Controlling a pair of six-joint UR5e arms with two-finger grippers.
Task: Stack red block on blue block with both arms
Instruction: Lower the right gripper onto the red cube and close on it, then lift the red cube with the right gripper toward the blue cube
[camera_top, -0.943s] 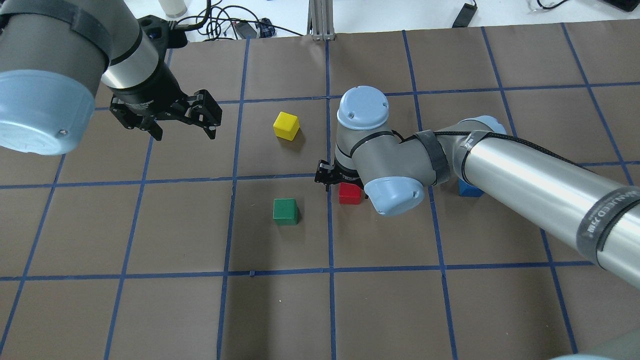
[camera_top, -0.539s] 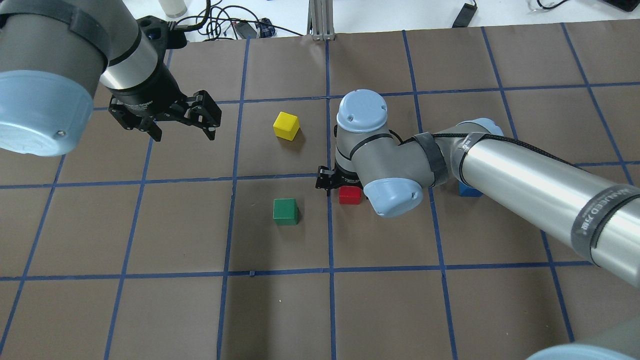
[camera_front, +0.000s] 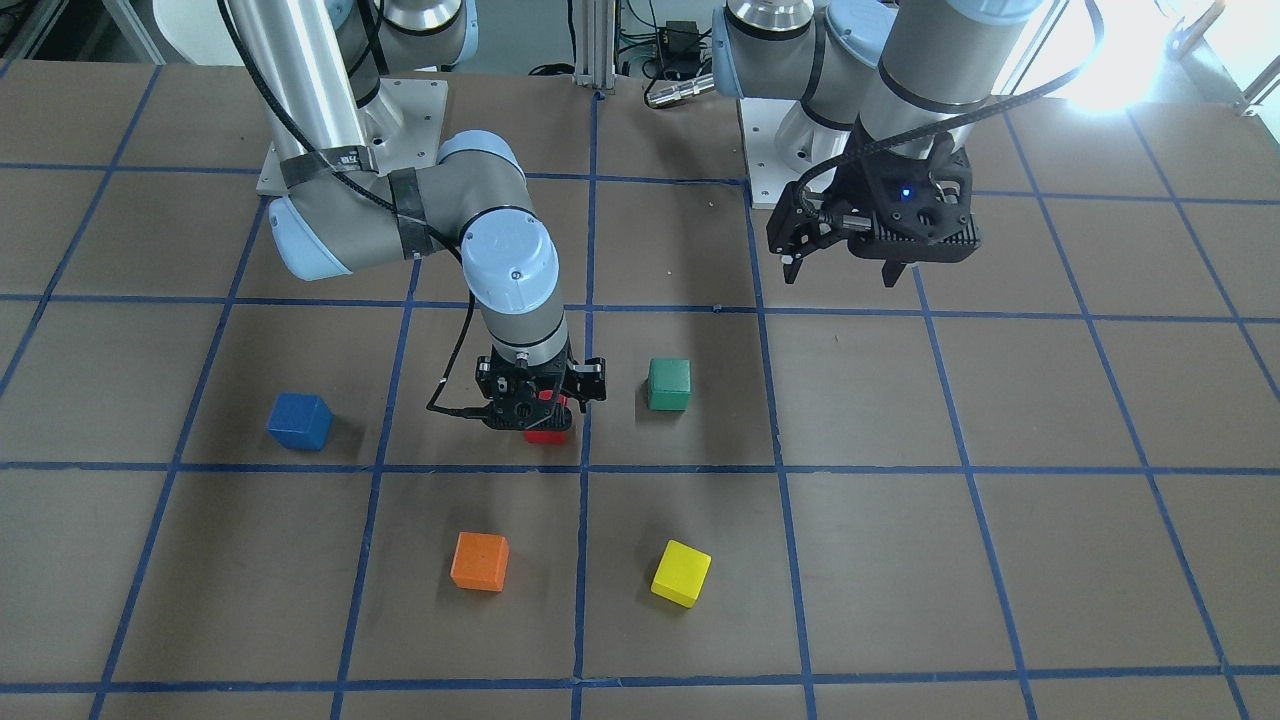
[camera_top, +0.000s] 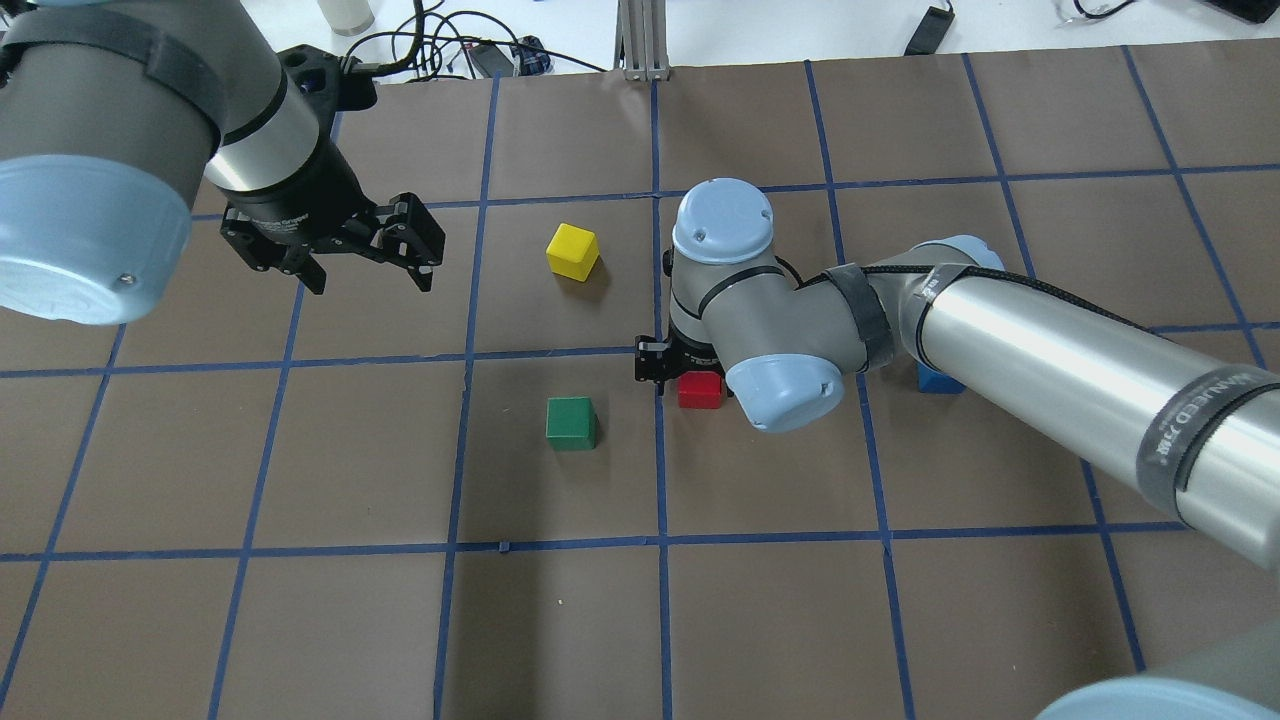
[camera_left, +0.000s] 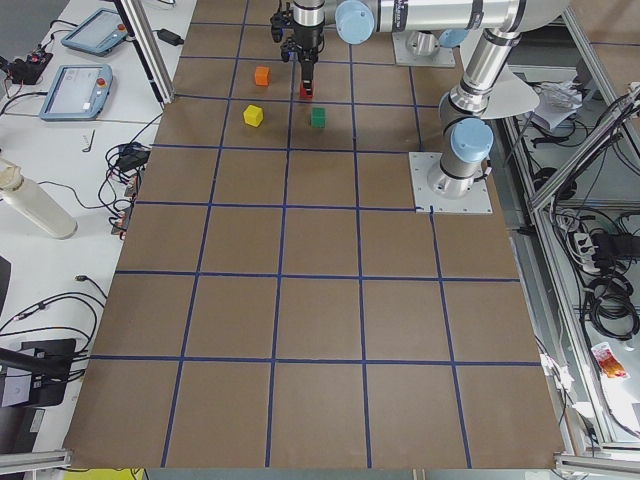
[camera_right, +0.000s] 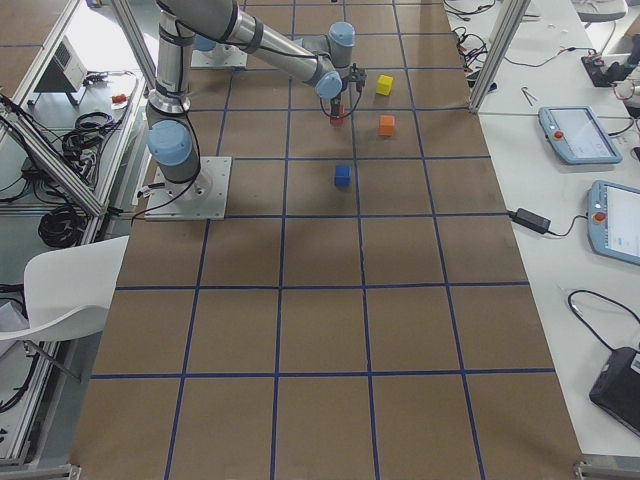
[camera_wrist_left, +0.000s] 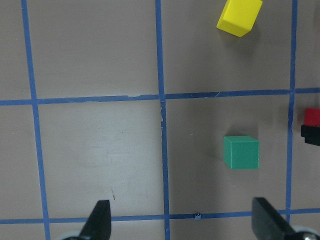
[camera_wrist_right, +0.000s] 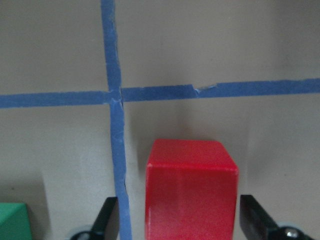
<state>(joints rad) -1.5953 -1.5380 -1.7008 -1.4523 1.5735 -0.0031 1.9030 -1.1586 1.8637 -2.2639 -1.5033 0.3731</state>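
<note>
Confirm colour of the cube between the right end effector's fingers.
Red. The red block shows best in the right wrist-mounted view.

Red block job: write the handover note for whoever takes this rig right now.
Right hand: open, low astride the red block, a gap on each side, not gripping.
Left hand: open, empty, above the table.
Red block rests on the table. The blue block sits apart from it with nothing on top.
Done: right hand placed for the grasp.
Left to do: shut on the red block, lift, carry over, set it on the blue block.
</note>
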